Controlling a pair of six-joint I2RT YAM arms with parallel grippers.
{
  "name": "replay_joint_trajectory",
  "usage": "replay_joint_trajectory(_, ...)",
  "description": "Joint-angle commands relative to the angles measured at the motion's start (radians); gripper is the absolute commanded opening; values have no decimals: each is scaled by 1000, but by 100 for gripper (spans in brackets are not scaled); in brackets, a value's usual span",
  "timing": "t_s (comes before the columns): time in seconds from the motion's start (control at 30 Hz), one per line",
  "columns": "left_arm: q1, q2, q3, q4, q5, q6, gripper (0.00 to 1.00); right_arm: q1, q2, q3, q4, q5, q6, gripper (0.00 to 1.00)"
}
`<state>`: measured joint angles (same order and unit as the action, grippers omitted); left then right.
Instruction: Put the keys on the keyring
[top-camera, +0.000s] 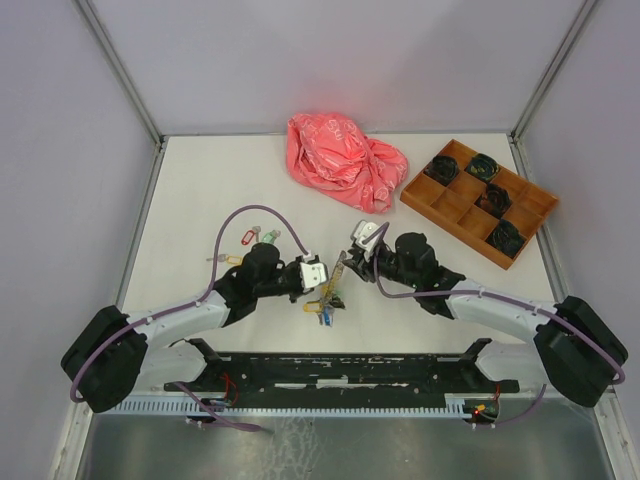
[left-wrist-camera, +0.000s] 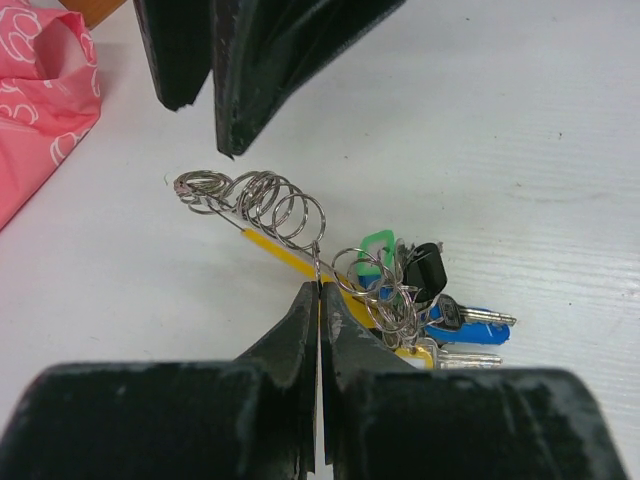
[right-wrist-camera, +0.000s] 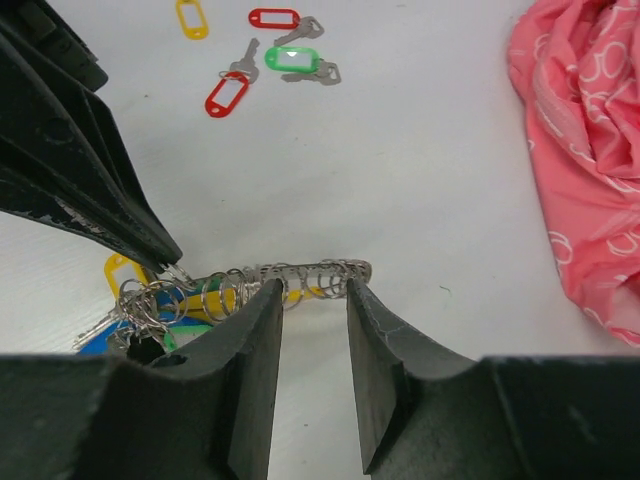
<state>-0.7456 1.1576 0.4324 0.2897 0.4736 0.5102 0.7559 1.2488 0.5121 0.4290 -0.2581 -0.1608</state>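
Left gripper (left-wrist-camera: 319, 292) is pinched shut on the keyring's (left-wrist-camera: 272, 246) thin wire. My right gripper (right-wrist-camera: 312, 292) has its jaws apart, still short of that ring near its end. Against the matte white counter (left-wrist-camera: 520, 110), the ring's long axis runs lower right to upper left in my left wrist view, so my right arm is nearer the end. Keys (left-wrist-camera: 455, 322) with glossy plastic tags bunch at lower right, and springy steel loops (left-wrist-camera: 270, 205) crowd the wire. Loose keys (right-wrist-camera: 262, 70) lie upper left in my right wrist view, well apart.

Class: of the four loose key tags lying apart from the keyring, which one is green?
The green tag, between the right wrist view's upper red tag and lower red tag; the fourth is a yellow tag.
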Motion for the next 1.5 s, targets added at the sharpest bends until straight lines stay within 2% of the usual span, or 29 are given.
replay_joint_trajectory(0.0, -5, -17, 36, 13, 10, 13, 3, -7, -59, 12, -95, 116, -9, 40)
replay_joint_trajectory(0.03, -7, -20, 37, 13, 12, 11, 3, -7, -63, 23, -127, 133, -8, 41)
replay_joint_trajectory(0.1, -6, -25, 37, 12, 15, 7, 3, -7, -76, 24, -152, 67, -33, 41)
replay_joint_trajectory(0.27, -6, -13, 58, -16, 17, -1, 3, -7, -93, -49, 9, -188, -72, 39)
replay_joint_trajectory(0.47, -7, -7, 80, -44, 21, -13, 3, -5, -57, 1, -12, -322, -158, 37)
replay_joint_trajectory(0.77, -10, -11, 96, -68, 32, -19, 3, 11, 2, 52, -58, -372, -277, 35)
replay_joint_trajectory(1.47, -14, -21, 95, -69, 52, -14, 3, 14, 117, 113, -108, -381, -330, 27)
